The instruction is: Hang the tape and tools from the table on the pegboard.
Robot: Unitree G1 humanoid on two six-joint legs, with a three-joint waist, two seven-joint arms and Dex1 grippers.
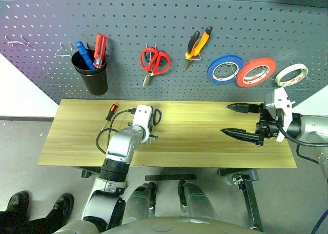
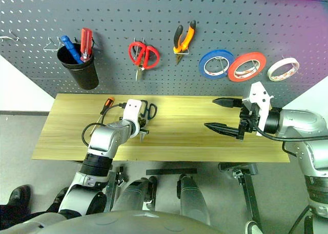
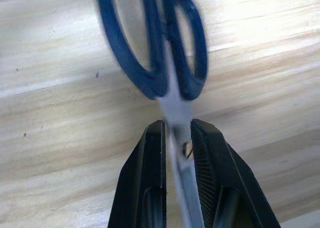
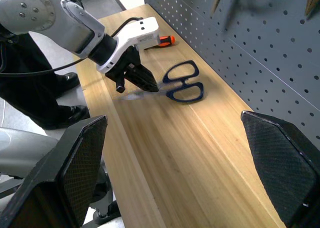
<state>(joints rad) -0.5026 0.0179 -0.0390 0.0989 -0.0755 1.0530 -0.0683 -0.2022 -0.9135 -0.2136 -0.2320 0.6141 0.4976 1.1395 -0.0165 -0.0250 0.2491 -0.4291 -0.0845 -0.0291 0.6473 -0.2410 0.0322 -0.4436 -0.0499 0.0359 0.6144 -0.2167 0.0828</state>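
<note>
Left wrist view shows the left claw (image 3: 177, 133) clamped on the blades of the black scissors (image 3: 165, 43) near the worktop's (image 1: 205, 147) back edge; the right claw (image 1: 241, 120) gapes empty.

Light yellowish wood-grain table (image 1: 205, 147). Dark grey pegboard (image 1: 169, 23) dotted with rows of small holes. Dark-handled scissors (image 4: 182, 83) with steel blades. Orange-and-black pliers (image 1: 197, 46), red scissors (image 1: 154, 62), blue (image 1: 224, 69), orange-red (image 1: 255, 72) and cream-white tape (image 1: 291, 74).
</note>
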